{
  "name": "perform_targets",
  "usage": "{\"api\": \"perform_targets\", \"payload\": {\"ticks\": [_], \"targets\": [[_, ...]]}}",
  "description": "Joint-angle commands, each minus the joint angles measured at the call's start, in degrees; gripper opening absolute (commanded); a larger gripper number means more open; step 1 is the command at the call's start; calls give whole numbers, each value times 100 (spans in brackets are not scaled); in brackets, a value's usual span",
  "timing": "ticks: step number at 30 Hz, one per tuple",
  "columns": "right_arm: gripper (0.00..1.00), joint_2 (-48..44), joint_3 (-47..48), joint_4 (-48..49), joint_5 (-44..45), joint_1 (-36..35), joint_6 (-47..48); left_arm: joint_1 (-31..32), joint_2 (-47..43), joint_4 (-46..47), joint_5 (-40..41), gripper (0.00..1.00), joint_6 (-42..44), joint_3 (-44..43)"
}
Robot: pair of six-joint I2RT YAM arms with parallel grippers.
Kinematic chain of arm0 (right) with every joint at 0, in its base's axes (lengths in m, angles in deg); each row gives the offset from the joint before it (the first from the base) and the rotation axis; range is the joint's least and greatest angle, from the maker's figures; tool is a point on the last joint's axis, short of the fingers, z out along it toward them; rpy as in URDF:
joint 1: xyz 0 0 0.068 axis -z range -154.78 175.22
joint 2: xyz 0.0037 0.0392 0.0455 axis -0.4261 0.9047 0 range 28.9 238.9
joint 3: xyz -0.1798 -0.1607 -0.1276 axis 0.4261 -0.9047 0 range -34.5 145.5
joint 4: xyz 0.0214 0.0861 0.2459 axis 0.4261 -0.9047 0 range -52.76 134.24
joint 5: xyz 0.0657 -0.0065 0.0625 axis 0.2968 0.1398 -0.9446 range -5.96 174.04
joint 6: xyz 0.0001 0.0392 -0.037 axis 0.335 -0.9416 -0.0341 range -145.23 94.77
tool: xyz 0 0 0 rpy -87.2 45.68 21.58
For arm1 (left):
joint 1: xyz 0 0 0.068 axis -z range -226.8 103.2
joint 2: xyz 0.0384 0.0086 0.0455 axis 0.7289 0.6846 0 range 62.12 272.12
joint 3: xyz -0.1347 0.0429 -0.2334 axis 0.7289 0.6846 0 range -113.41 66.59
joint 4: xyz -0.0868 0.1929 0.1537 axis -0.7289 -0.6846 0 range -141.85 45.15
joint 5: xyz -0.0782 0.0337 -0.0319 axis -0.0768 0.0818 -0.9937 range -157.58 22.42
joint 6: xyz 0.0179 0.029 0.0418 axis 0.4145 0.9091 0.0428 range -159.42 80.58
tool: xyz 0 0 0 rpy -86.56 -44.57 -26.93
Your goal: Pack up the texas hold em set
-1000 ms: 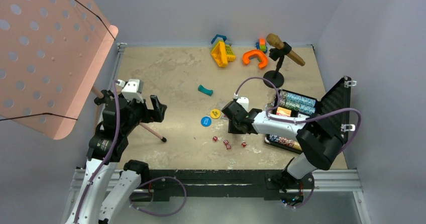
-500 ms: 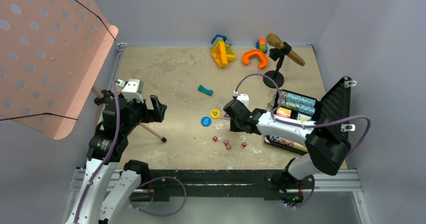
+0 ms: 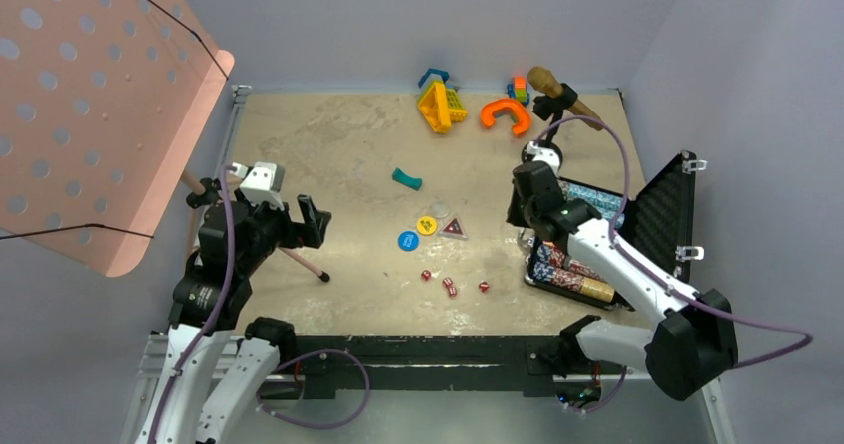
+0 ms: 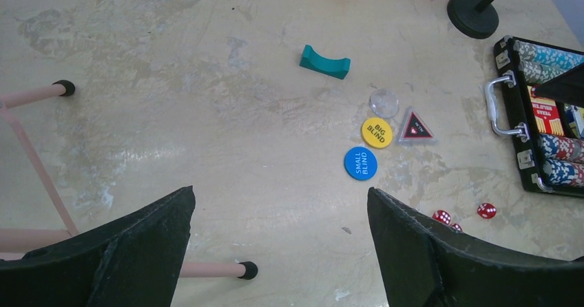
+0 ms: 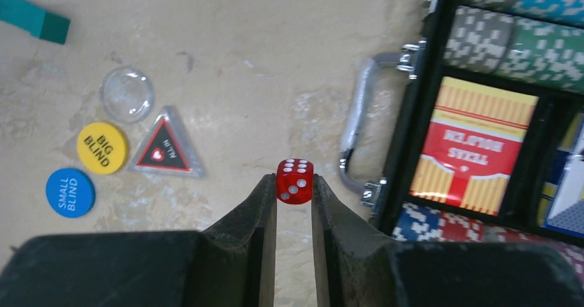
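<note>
Yellow token (image 5: pixel 102 148): BIG BLIND; blue token (image 5: pixel 70 192): SMALL BLIND.

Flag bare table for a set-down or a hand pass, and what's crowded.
Biggest bare patch: the table far-left, between the pink stand leg, the teal piece and the toys. Smaller one: near edge, between the leg's foot and the dice. Crowded: tokens, dice, and the case front, where the right gripper holds a die.
</note>
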Motion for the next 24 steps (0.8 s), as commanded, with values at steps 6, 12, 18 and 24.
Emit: {"api": "perform_targets", "payload": {"ticks": [6,12,18,24], "targets": [[0,-503,113,-639,-772,1559,985,-45,-69,258,-256,99,161,94],[0,-650,-106,-809,-1295,2651,1180,-45,-52,277,-251,99,152,95],[0,-358,-201,-644,-1859,3464,1244,-27,26,274,-323,99,165,94],[0,130,86,-487,-1648,3772,1435,-28,46,267,-321,99,213,93]]}}
